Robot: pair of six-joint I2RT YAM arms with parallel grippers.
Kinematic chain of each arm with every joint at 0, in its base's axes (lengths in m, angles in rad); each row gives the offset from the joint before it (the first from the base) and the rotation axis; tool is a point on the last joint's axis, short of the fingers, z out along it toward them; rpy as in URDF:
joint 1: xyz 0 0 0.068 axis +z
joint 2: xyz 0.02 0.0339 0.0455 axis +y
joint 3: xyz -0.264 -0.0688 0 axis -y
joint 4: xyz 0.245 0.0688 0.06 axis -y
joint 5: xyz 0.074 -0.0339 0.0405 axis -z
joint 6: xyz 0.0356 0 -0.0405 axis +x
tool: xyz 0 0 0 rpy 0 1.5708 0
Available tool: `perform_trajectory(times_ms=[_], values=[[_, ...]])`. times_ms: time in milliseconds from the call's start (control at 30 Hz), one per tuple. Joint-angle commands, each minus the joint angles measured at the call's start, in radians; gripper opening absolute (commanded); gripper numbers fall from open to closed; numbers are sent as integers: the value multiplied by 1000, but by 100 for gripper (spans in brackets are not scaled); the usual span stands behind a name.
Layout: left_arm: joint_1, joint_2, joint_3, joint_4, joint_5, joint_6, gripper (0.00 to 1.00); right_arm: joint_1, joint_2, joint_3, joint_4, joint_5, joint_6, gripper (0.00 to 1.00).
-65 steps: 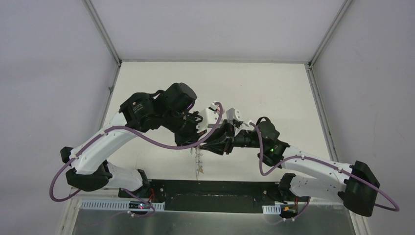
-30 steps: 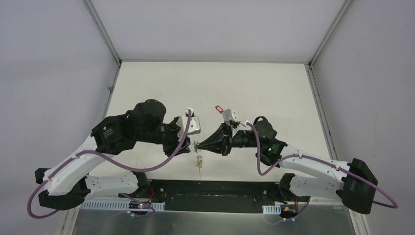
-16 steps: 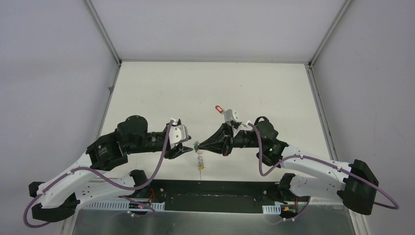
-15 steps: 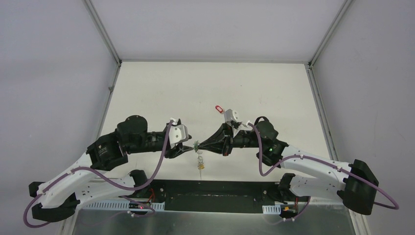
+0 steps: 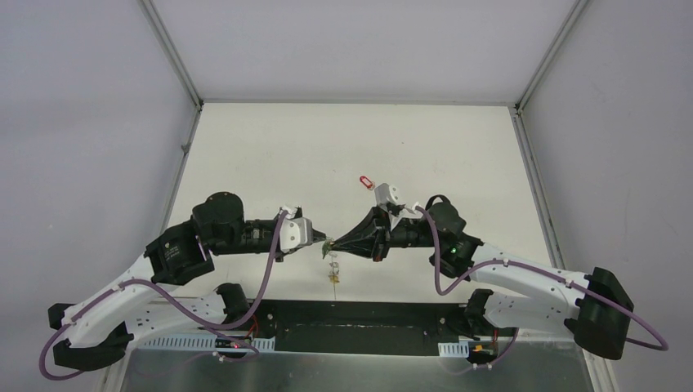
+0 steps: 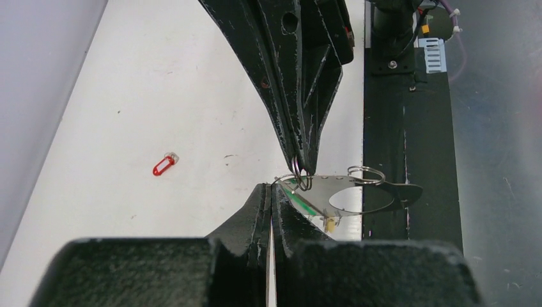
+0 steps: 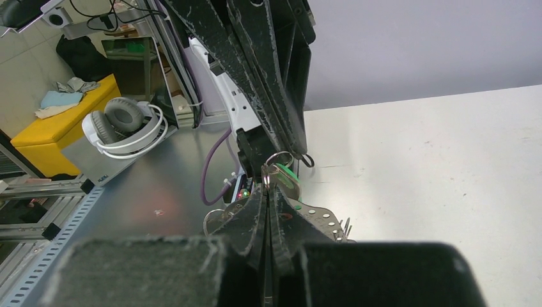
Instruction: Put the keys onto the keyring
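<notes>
One keyring point(image 6: 300, 181) is pinched by clenched right claw point(image 7: 265, 176); left claw point(image 6: 271, 192) clenched, contents unclear; keys point(image 5: 333, 272) hung tip-down, uncounted; one red-tagged key point(image 5: 365, 180) laid diagonally

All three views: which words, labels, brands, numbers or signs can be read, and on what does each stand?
None can be read.
The red key tag on the table: too small, no legible writing.
The green key tag: mostly hidden.
The headphones: no brand mark visible.

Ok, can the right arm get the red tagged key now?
Probably not yet. The red-tagged key lies in the open on the table, but the right gripper is shut on the keyring, tip to tip with the left gripper.
</notes>
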Motion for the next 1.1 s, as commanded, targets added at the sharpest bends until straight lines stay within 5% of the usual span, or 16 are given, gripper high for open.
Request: perform_trajectory(times_ms=[0,533,667,733,933,1067], values=[[-8,-23,-13,32,55,44,0,3,-40,6,43,20,-14,0],[-7,1,24,-39,106,115,0,3,-41,3,33,26,-16,0],[-8,5,28,-41,69,117,31,3,-41,3,33,27,-14,0],[-7,12,33,-41,64,116,36,3,-41,3,33,26,-14,0],[-7,39,53,-37,65,113,33,3,-39,5,33,28,-13,0],[-7,50,52,-17,91,110,21,3,-38,5,33,27,-12,0]])
